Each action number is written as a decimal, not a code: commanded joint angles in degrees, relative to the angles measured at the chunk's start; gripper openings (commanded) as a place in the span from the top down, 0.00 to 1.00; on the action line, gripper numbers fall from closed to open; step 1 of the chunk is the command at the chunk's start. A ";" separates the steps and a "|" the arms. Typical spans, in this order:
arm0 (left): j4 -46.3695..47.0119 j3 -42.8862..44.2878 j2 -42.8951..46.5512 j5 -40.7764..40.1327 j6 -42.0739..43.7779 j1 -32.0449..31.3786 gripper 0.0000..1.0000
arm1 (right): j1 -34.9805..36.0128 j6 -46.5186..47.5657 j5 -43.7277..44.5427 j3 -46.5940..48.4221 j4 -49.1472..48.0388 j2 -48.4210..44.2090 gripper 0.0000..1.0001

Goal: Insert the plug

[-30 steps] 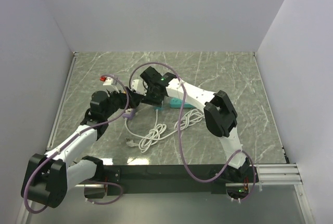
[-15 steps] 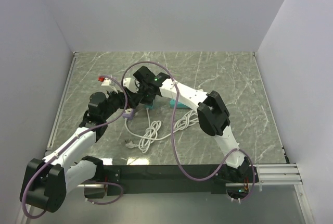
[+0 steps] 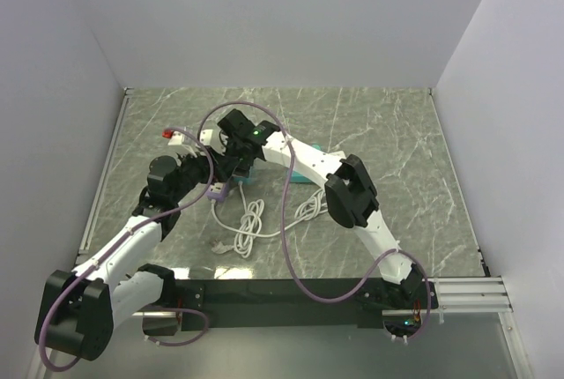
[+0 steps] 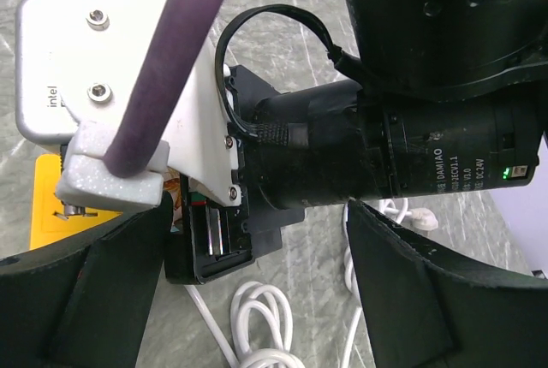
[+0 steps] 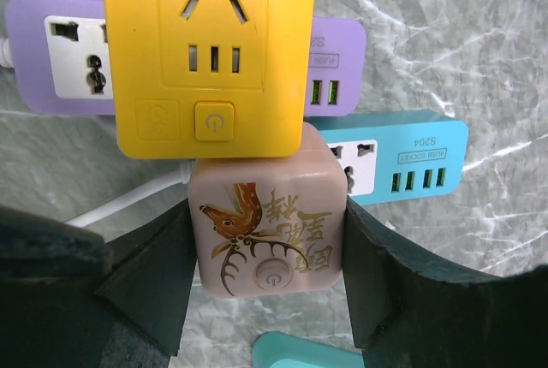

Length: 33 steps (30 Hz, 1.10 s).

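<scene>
My right gripper [image 5: 267, 244] is shut on a beige cube socket [image 5: 265, 214] with a deer drawing and a power button. The cube sits against a yellow cube socket [image 5: 210, 51], which overlaps a purple power strip [image 5: 60, 68]. A blue power strip [image 5: 402, 158] lies to its right. My left gripper [image 4: 257, 299] is open and empty, with the right wrist close in front of it. In the top view both grippers meet at centre left: left [image 3: 214, 174], right [image 3: 240, 166]. A white coiled cable [image 3: 251, 220] ends in a white plug [image 3: 218, 244] lying loose on the table.
A teal power strip [image 3: 304, 174] lies under the right forearm. A small red and white piece [image 3: 176, 137] sits on the left wrist. Purple robot cables loop over both arms. White walls enclose the grey marble table [image 3: 397, 132].
My right gripper has moved left with the beige cube, up to the left gripper. The white cable coil has been dragged left with it. The left arm has barely shifted.
</scene>
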<state>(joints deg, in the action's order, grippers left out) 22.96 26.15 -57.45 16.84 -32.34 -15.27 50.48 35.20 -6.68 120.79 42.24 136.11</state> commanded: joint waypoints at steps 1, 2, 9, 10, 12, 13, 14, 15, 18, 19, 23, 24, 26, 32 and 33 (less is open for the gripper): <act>2.35 -0.58 1.46 2.41 -0.62 -0.20 0.13 | 3.57 -3.91 -6.86 -5.83 12.95 16.11 1.00; 2.35 -0.58 1.46 2.49 -0.71 -0.11 0.13 | 3.66 -4.09 -6.68 -5.48 13.13 16.81 1.00; 2.62 -0.84 1.90 2.94 -0.97 0.06 0.13 | 4.63 -5.23 -6.94 -1.09 15.77 21.47 1.00; 2.70 -0.93 1.99 2.93 -1.06 0.15 0.13 | 4.89 -5.32 -6.95 -1.00 15.77 22.08 1.00; 2.70 -0.93 1.99 3.11 -1.06 0.24 0.13 | 5.33 -5.23 -6.42 -1.08 16.03 22.70 1.00; 2.70 -0.93 1.99 3.20 -1.15 0.24 0.13 | 5.59 -5.40 -6.42 -1.17 15.95 23.05 1.00; 2.79 -1.01 2.08 3.29 -1.15 0.24 0.13 | 5.68 -5.41 -6.68 -1.35 15.86 23.14 1.00; 2.88 -0.93 2.17 3.29 -1.15 0.32 0.13 | 5.68 -5.67 -7.03 -1.78 15.51 23.23 1.00; 2.79 -1.10 2.34 3.29 -1.15 0.33 0.13 | 6.12 -5.84 -7.30 -2.05 15.24 23.41 1.00; 2.70 -1.10 2.43 3.11 -1.15 0.41 0.13 | 6.21 -6.02 -7.73 -2.05 15.33 23.49 1.00; 2.35 -1.10 2.52 2.67 -1.24 0.41 0.12 | 6.39 -7.77 -10.36 -4.14 12.19 19.73 1.00; 2.35 -1.10 2.61 2.50 -1.24 0.41 0.12 | 6.39 -8.39 -10.81 -5.64 10.34 17.98 1.00; 1.91 -1.02 2.96 1.80 -1.15 0.50 0.12 | 6.39 -10.58 -11.60 -11.07 3.16 11.65 0.99; 1.21 -0.93 3.75 0.21 -0.89 0.50 0.12 | 6.21 -16.21 -12.66 -22.16 -14.43 -3.21 0.77; 1.12 -0.84 3.66 0.04 -0.89 0.50 0.12 | 6.21 -16.56 -12.22 -22.96 -15.77 -4.44 0.75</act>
<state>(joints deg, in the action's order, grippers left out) 21.50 24.64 -54.57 17.30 -32.42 -14.50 51.24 26.85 -10.79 105.91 23.44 128.35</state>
